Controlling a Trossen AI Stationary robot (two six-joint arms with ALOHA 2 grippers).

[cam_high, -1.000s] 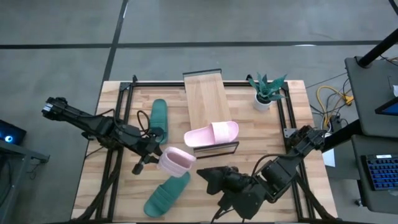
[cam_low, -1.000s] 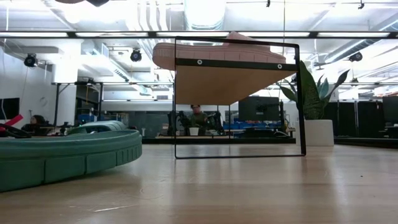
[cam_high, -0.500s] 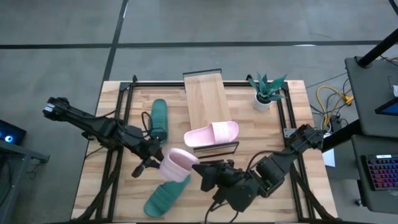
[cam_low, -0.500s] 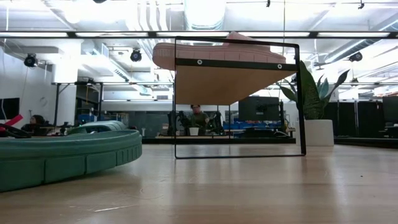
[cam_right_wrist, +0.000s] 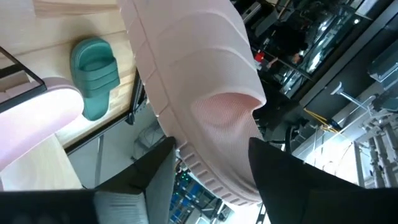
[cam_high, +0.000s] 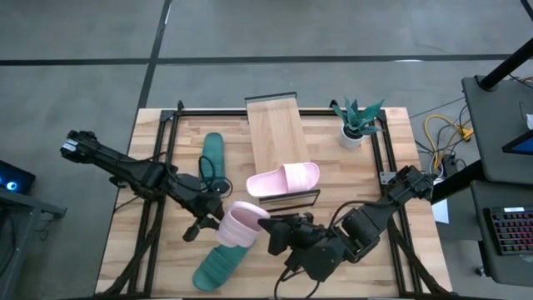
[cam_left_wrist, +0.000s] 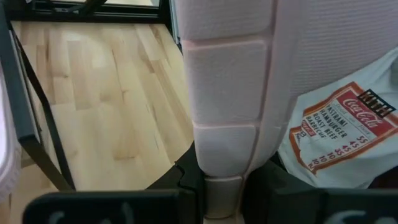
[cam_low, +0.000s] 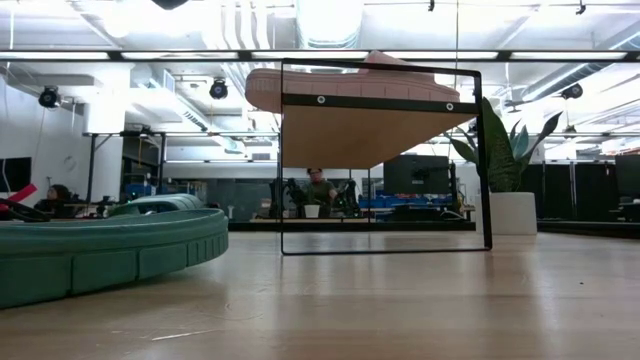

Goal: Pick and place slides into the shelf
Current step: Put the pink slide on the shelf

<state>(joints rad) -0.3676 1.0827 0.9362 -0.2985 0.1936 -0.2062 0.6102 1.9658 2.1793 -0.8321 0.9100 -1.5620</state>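
A: What does the left gripper have?

B: It is clamped on the edge of a pale pink rubber slide sandal, held up off the wooden table. In the left wrist view that ribbed pink sole rises straight out from between the fingers.

A: And the right gripper?

B: Just beside the same sandal, on its far side from the left one. Its fingers stand apart on either flank of the sandal's open end; I cannot tell whether they touch it. This looks like a hand-over between the arms.

A: What could go wrong?

B: The left grip is on a thin edge only, so the soft rubber could twist or slip out if the right jaws nudge it before they close. If the left lets go too soon, the sandal would likely drop onto the dark teal-green slide right below.

A: Further out?

B: Beyond the right gripper stands the light-wood shelf on its black wire frame, with a second pale pink slide lying across its near end. Beyond the left gripper lies another teal-green slide. A small potted plant sits past the shelf.
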